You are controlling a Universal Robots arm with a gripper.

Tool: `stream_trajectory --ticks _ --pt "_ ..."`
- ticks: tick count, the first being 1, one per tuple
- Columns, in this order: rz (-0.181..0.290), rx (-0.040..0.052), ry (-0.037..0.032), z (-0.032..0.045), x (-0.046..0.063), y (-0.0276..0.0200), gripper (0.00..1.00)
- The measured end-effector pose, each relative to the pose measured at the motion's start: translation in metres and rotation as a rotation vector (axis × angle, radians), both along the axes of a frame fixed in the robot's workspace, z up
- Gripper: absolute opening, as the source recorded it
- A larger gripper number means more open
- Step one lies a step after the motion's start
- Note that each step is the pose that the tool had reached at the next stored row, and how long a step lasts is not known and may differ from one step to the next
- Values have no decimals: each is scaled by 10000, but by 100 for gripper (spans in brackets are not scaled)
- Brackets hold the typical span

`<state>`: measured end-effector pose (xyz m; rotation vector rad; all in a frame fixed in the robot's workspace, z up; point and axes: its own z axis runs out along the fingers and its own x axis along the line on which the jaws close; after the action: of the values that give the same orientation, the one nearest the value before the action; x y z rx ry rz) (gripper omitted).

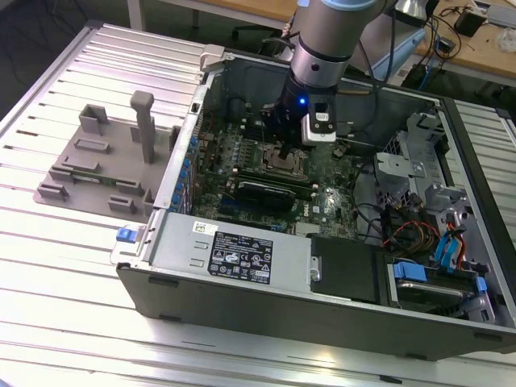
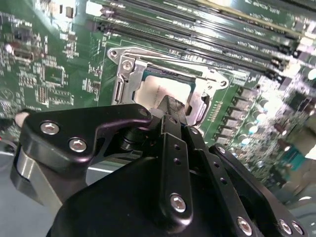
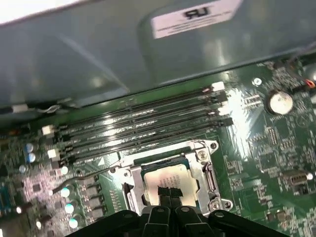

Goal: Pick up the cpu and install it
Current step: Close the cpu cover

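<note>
Silver bench (image 1: 72, 274) with long straight grooves all over, shiny under bright light, a grey plastic stand (image 1: 105, 161) resting on it toward the exterior view's left, dark floor (image 1: 32, 24) past its far corner, and a brown wooden desk (image 1: 484, 56) at the back with tangled wires (image 1: 439, 36) on top.

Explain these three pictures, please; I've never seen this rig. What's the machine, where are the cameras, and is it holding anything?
The exterior view shows a robot arm reaching into an open computer case lying on a slatted metal table; a grey plastic fixture sits at the exterior view's left. Both wrist views ride on the arm, looking past its black gripper at the motherboard. The cpu lies in its socket frame, beside the memory slots. The gripper's tips are together over the cpu, holding nothing; whether they touch it I cannot tell.
</note>
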<state>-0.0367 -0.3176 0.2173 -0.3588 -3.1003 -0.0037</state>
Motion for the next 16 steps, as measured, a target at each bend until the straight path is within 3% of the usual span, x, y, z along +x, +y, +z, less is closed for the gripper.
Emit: stream_trajectory --ticks 8,10,16 --pt "1826 1 0 -26 0 0 11" --pt "2721 -2 2 -34 0 0 11" --pt "2909 -1 0 -38 -78 0 11"
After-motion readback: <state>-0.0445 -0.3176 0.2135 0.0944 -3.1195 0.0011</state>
